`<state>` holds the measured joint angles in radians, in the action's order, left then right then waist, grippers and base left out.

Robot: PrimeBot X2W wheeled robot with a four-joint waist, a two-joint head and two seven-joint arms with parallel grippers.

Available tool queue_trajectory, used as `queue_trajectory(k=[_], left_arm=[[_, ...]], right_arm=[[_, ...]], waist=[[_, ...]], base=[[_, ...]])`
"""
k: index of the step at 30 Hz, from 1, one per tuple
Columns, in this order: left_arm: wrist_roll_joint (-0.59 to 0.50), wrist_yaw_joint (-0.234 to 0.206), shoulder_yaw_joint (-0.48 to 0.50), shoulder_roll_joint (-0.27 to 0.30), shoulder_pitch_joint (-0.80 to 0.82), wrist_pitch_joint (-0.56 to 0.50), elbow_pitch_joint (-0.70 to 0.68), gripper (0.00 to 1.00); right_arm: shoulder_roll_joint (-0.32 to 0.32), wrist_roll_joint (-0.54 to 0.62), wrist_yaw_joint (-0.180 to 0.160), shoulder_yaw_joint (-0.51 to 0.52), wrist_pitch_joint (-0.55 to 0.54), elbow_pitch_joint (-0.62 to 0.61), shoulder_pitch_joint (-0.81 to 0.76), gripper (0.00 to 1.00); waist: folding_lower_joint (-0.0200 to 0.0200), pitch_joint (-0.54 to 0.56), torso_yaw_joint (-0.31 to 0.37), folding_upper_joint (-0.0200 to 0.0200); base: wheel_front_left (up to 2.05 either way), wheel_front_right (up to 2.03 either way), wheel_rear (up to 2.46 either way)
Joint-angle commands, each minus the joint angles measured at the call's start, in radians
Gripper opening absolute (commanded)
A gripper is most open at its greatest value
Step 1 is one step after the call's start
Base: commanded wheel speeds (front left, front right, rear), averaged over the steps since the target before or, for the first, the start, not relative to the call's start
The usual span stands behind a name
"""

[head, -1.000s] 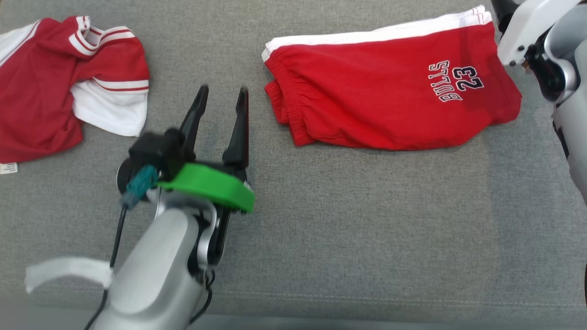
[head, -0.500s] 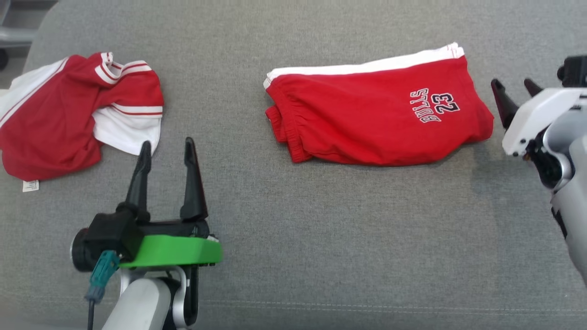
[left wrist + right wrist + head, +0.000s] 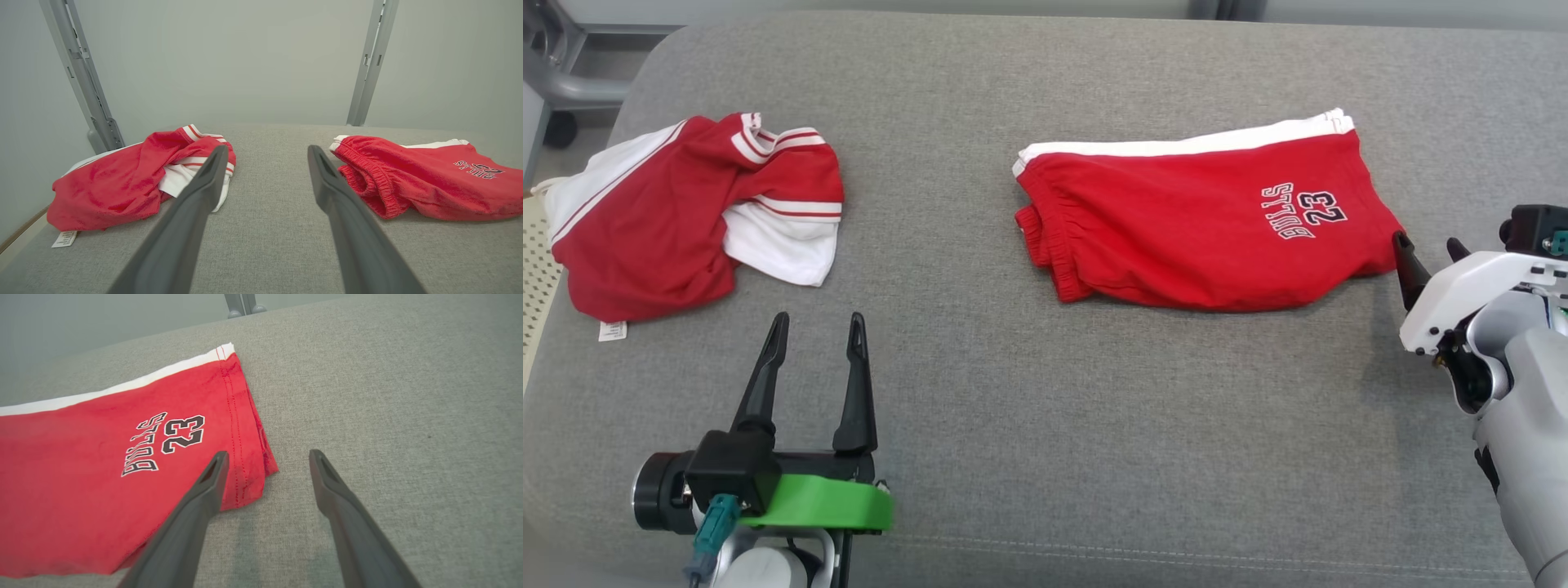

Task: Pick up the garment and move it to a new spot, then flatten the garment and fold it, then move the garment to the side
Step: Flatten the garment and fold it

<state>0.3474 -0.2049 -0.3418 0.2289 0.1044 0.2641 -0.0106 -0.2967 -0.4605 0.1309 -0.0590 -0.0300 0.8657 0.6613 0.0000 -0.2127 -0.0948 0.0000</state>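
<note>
Both arms have drawn back toward us over the last second, and our head camera has tipped up, so more of the far edge shows. Our left fingers (image 3: 188, 220) stand spread and empty above the near part of the bench (image 3: 1094, 425), pointing away from us at the gap between the two garments. Our right fingers (image 3: 192, 516) are spread too, holding nothing, at the near right corner of the shorts (image 3: 1176, 229). One tip lies over the hem, though we cannot tell whether it touches.

The bench cover is grey woven fabric, with a stitched seam (image 3: 1176, 553) along its near edge and a rounded far left corner. The shorts lie folded flat, right of the middle, with their long axis running across the bench. The waistband points to our left and the leg hem to our right. A white stripe runs along the far side, and the "BULLS 23" print sits near the hem, sideways to us.

A crumpled red-and-white shirt (image 3: 662, 220) lies well apart at the far left, its tag (image 3: 611, 330) at the near edge. Beyond stand grey metal posts (image 3: 88, 94) and a pale wall (image 3: 229, 53).
</note>
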Motion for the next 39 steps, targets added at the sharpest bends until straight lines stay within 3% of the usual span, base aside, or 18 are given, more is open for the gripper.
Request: queue_trajectory(k=[1,9,15,17,21,23,24,26,27,33,39], left_arm=[[-0.012,0.017,0.000,0.016,-0.011,0.000,0.012,1.00],[0.004,0.060,-0.006,0.058,-0.012,-0.014,0.037,1.00],[0.017,0.056,0.010,0.076,-0.005,-0.022,0.028,1.00],[0.018,0.052,0.012,0.078,-0.005,-0.022,0.024,1.00],[0.018,0.046,0.009,0.081,-0.010,-0.025,0.018,1.00],[0.019,0.045,0.007,0.080,-0.013,-0.030,0.017,1.00],[0.019,0.044,0.006,0.080,-0.014,-0.031,0.016,1.00],[0.020,0.044,0.005,0.080,-0.016,-0.030,0.016,1.00],[0.021,0.043,0.004,0.080,-0.017,-0.030,0.017,1.00],[0.027,0.044,-0.004,0.074,-0.019,-0.033,0.031,1.00],[0.037,0.044,-0.012,0.070,-0.040,-0.036,0.045,1.00]], right_arm=[[0.004,0.016,0.000,0.015,0.011,0.017,-0.009,1.00],[0.015,0.049,0.000,0.069,0.024,0.098,0.022,1.00],[0.021,0.064,0.000,0.094,0.015,0.150,0.047,1.00],[0.024,0.069,0.000,0.101,0.011,0.166,0.055,0.71],[0.023,0.078,0.000,0.112,0.022,0.189,0.070,0.59],[0.021,0.079,0.000,0.117,0.022,0.201,0.078,0.45],[0.020,0.080,0.000,0.120,0.025,0.207,0.080,0.35],[0.019,0.086,0.000,0.122,0.026,0.219,0.086,0.07],[0.020,0.087,-0.001,0.121,0.026,0.224,0.089,0.00],[0.036,0.080,-0.001,0.102,0.023,0.221,0.070,0.00],[0.044,0.048,-0.001,0.080,0.040,0.142,0.003,0.00]], waist=[[0.0000,-0.004,-0.013,0.0000],[0.0000,-0.023,-0.050,0.0000],[0.0000,-0.032,-0.070,0.0000],[0.0000,-0.035,-0.074,0.0000],[0.0000,-0.042,-0.079,0.0000],[0.0000,-0.044,-0.080,0.0000],[0.0000,-0.045,-0.080,0.0000],[0.0000,-0.045,-0.079,0.0000],[0.0000,-0.045,-0.078,0.0000],[0.0000,-0.032,-0.074,0.0000],[0.0000,0.009,-0.059,0.0000]], base=[[0.00,0.00,0.00],[0.00,0.00,0.00],[0.00,0.00,0.00],[0.00,0.00,0.00],[0.00,0.00,0.00],[0.00,0.00,0.00],[0.00,0.00,0.00],[0.00,0.00,0.00],[0.00,0.00,0.00],[0.00,0.00,0.00],[0.00,0.00,0.00]])
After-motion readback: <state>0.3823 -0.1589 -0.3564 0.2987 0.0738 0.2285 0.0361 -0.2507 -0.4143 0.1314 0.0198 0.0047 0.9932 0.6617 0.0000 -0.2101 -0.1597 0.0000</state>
